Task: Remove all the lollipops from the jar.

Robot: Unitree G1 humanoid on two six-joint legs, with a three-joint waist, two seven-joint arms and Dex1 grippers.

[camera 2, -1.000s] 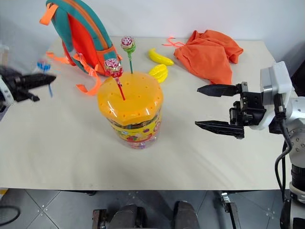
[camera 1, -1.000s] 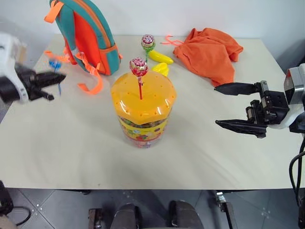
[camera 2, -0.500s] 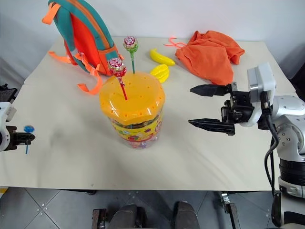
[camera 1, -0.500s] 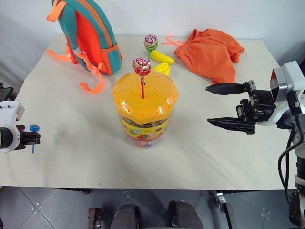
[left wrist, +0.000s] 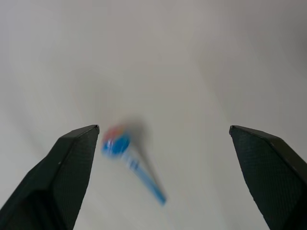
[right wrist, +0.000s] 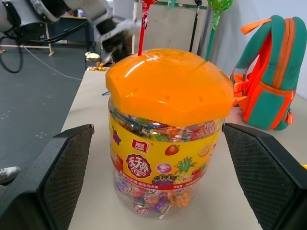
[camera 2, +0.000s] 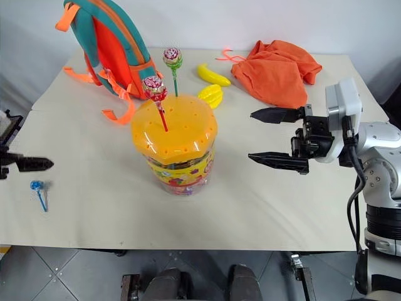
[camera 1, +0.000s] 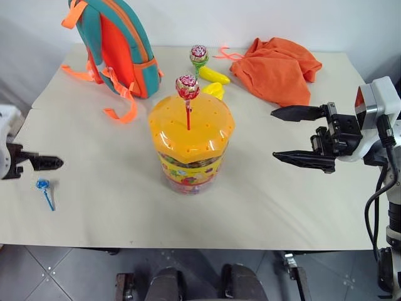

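**Blue lollipop lay loose on the tabletop, two others stood in the jar lid**

The jar (camera 1: 190, 147) stood near the middle of the frame on the tabletop (camera 1: 113, 213), its orange domed lid on. A red lollipop (camera 1: 187, 87) stood upright in a hole near the top of the lid. A pink-green lollipop (camera 1: 198, 54) on a green stick rose at the lid's far edge, in the upper middle of the frame; I could not tell which hole held it.

The blue lollipop (camera 1: 44, 190) lay flat at the lower left of the frame, near the tabletop's front edge and well apart from the jar. The left tool (camera 1: 44, 163) hung at the left edge of the frame just above it, released, with nothing between its fingers. In the left wrist view the blue lollipop (left wrist: 125, 155) lay on the bare surface between the two spread fingers (left wrist: 62, 172), touching neither.

The right tool (camera 1: 289, 133) hovered at the right of the frame, level and aimed toward the jar, its jaws spread wide and empty, apart from the jar. In the right wrist view the jar (right wrist: 165, 139) stood framed between that tool's fingers (right wrist: 53, 177).

A backpack (camera 1: 113, 47) stood at the upper left, an orange cloth (camera 1: 279, 66) lay at the upper right, and a banana and a ridged yellow fruit lay just behind the jar.
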